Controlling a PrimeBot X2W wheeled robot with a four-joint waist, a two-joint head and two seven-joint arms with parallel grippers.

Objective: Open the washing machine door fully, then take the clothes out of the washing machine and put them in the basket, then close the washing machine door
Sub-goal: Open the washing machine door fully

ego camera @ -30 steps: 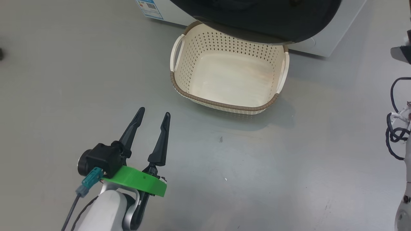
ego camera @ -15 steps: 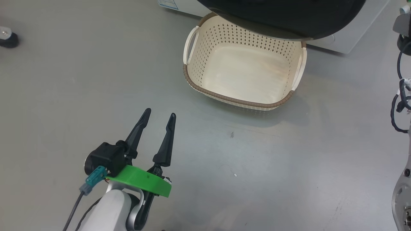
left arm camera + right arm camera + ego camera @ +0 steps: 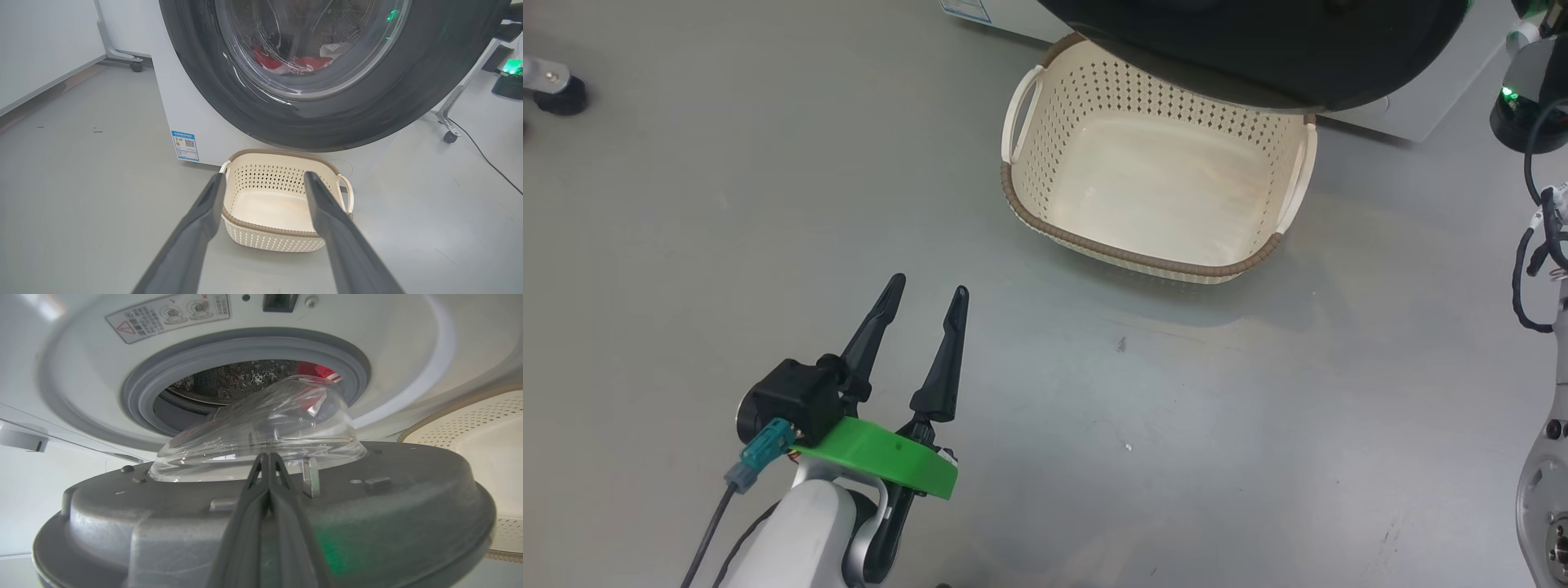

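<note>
Gaping empty, left fingers [image 3: 874,322] hover near the basket [image 3: 1135,257]; right fingers [image 3: 253,514] clenched empty at the washing machine door [image 3: 408,506].

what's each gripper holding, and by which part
Nothing. The left gripper is open and empty; the right gripper is shut empty beside the washing machine door.

Bright, even light; soft shadow beside the basket [image 3: 1045,155]; wide-angle distortion at wrist-view edges.

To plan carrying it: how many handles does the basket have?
2. In the head view, the left handle sits on the left end of the basket, the right handle on its right end. The washing machine door hides part of the far rim.
</note>
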